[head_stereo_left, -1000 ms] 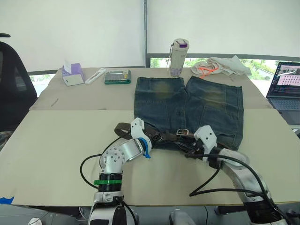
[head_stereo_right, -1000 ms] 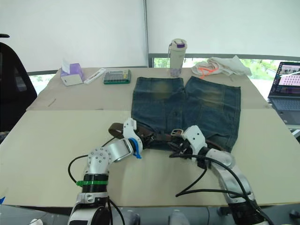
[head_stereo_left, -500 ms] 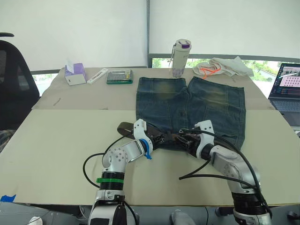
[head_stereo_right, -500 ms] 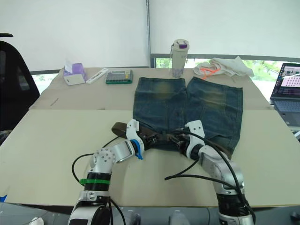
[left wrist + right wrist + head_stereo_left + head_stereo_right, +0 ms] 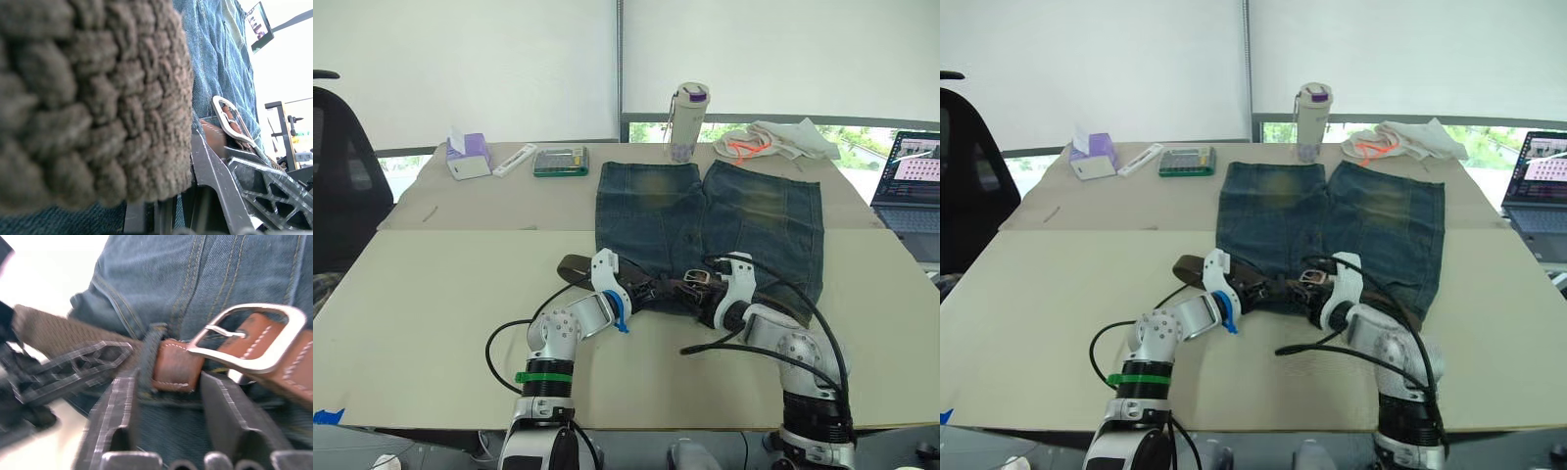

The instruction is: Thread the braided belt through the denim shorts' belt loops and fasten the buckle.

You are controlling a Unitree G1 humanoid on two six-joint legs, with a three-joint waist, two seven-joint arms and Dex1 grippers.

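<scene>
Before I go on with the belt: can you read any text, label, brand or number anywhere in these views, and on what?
No text can be read in any view.
Laptop screen: pink and dark blocks, too small to read.
Green item at the table's far edge: markings too small to read.
Bottle with purple lid: no legible label.
Purple box: no legible print.
Buckle and braided belt: no stamp or brand visible.
</scene>
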